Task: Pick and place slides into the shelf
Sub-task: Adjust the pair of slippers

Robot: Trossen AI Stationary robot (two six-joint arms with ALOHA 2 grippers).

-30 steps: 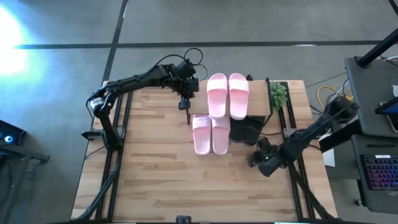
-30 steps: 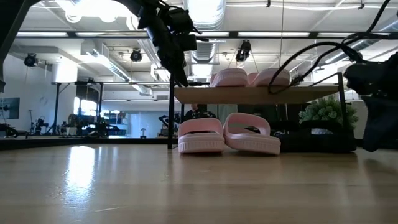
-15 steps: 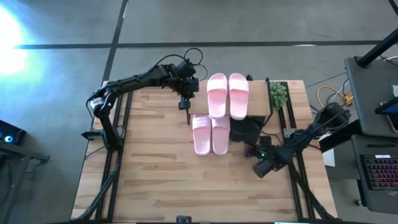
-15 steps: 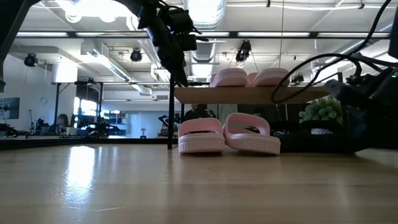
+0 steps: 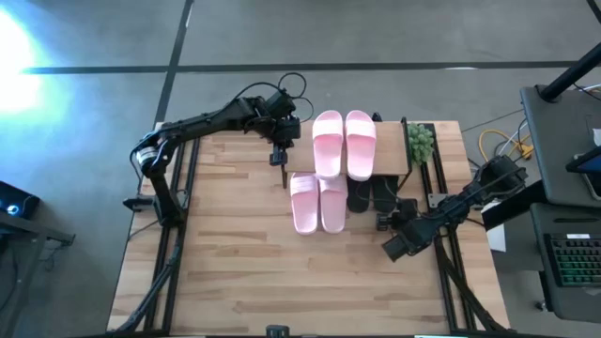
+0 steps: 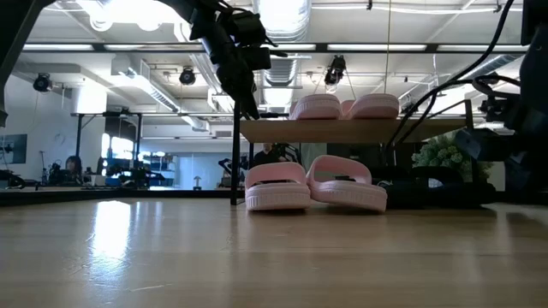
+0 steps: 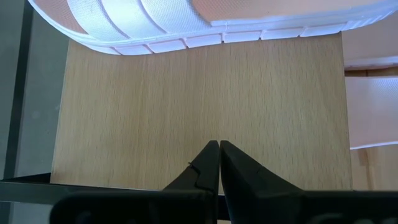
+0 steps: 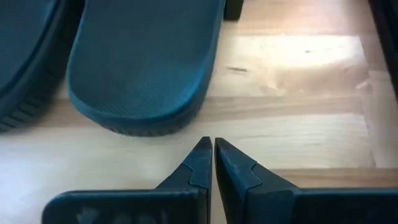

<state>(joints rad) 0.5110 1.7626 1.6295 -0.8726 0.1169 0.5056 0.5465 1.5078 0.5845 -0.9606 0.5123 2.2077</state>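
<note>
The shelf stands at the table's far middle. Two light pink slides lie on its top board. Two more pink slides rest soles down on the table at its near left. Two black slides lie side by side, their far ends under the board. My right gripper is shut, pointing down at the table just short of a black slide's near end. My left gripper is shut, just above the board's left end.
A small green plant stands at the shelf's right end. A desk with a keyboard lies beyond the table's right edge. The near half of the tabletop is bare wood.
My right gripper has turned and tipped its fingers down, swinging a little toward the black slides' near ends. It has stayed shut. The left arm has kept still.
</note>
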